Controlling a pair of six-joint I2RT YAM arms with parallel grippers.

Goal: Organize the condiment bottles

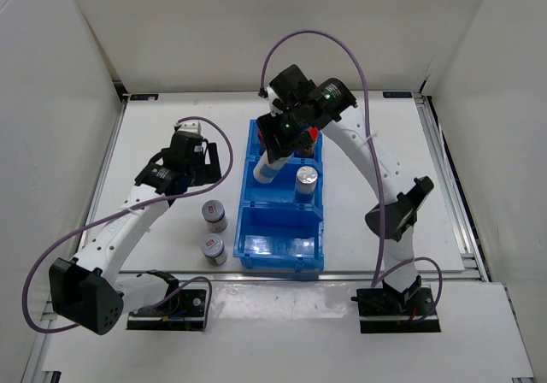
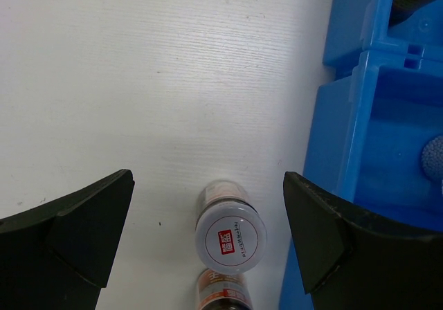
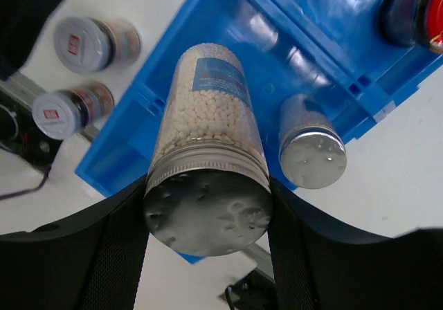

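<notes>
Right wrist: the right gripper point(image 3: 208, 216) pinches a pale bead-filled bottle point(image 3: 208, 137) just under its silver cap, one finger on each side.
Held bottle: tilted over the middle compartment of the blue bin point(image 1: 249, 197), just beside a second pale bottle point(image 3: 311, 151) standing there.
Far compartment: a red-capped bottle point(image 3: 415, 12).
Left wrist: the left gripper point(image 2: 208, 185) has its jaws spread wide and holds nothing.
On the table point(image 2: 138, 81): one short bottle point(image 2: 230, 234) stands in line with the gap, another short bottle point(image 2: 221, 293) close in front of it, both left of the bin.
</notes>
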